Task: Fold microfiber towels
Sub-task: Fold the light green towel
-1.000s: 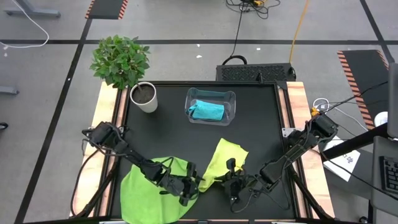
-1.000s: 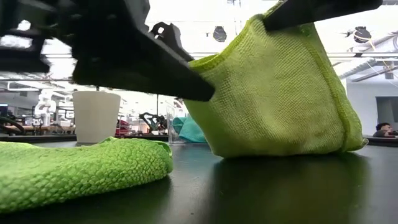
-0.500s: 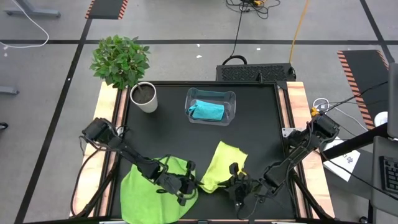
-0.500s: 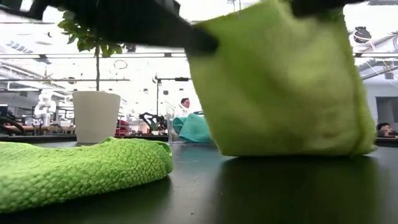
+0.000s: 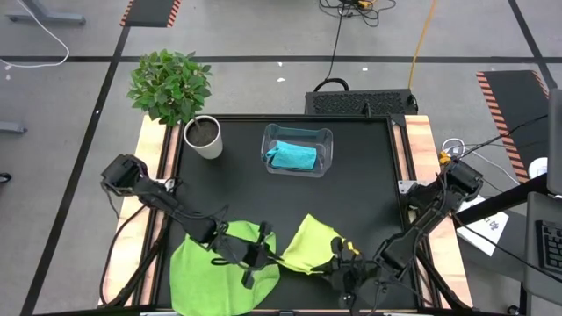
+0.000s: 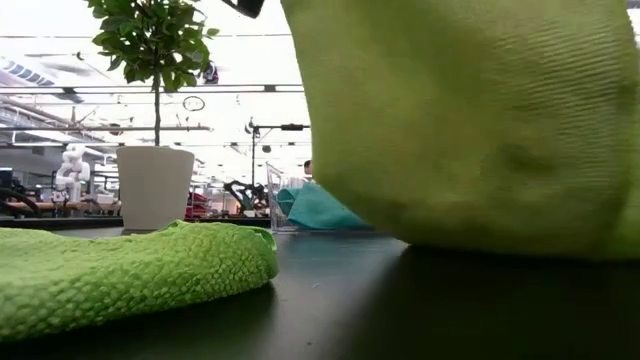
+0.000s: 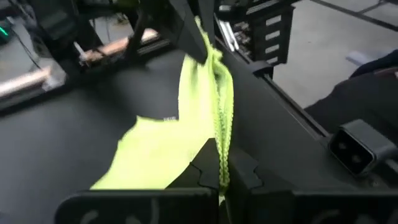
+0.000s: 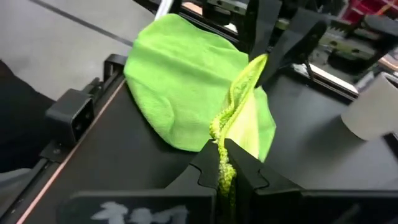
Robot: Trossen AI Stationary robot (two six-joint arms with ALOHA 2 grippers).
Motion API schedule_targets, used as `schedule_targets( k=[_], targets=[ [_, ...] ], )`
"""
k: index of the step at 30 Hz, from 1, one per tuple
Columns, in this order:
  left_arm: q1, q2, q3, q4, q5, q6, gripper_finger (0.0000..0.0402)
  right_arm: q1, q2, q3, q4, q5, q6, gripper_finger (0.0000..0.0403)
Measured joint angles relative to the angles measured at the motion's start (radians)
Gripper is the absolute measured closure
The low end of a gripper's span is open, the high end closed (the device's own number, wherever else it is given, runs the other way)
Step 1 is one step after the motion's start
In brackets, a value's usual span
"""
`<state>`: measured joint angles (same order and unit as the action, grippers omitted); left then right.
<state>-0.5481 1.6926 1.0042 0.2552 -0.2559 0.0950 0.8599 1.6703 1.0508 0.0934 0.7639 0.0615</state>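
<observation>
From above, my left gripper and right gripper hold the pale yellow-green towel up near the table's front edge, and each wrist view shows fingers clamped on its hem.

Yellow-green towel: soft cloth, fine ribbed weave, matt; stitched, slightly frilled hem. Bright green towel: cloth, coarser nubbly pile, matt. Blue towel: soft cloth, matt. Bin: clear plastic, glossy, light glints on rim. Table: black top, smooth, faint sheen mirroring towels in low view; pale wood strips along sides. Pot: white, smooth, matt. Left gripper, right gripper: black, matt, hard plastic look, pinching yellow-green hem.
</observation>
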Motion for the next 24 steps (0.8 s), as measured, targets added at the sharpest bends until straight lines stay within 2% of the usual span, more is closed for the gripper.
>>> schedule_targets(
  k=[8,12,16,22,24],
  targets=[
    [0.121,0.022,0.000,-0.039,0.105,-0.053,0.0394,-0.008,0.000,-0.001,-0.043,0.028,0.164,0.0401],
    [0.183,0.022,0.000,-0.055,0.163,-0.056,0.0398,-0.016,0.000,-0.001,-0.102,0.079,0.284,0.0401],
    [0.230,0.022,0.000,-0.071,0.213,-0.038,0.0394,-0.035,0.000,-0.001,-0.195,0.078,0.412,0.0401],
    [0.299,0.023,0.000,-0.104,0.226,0.007,0.0394,-0.065,0.000,-0.002,-0.369,0.096,0.609,0.0401],
    [0.321,0.023,0.000,-0.104,0.263,0.026,0.0393,-0.065,0.000,-0.002,-0.419,0.112,0.679,0.0401]
  ],
)
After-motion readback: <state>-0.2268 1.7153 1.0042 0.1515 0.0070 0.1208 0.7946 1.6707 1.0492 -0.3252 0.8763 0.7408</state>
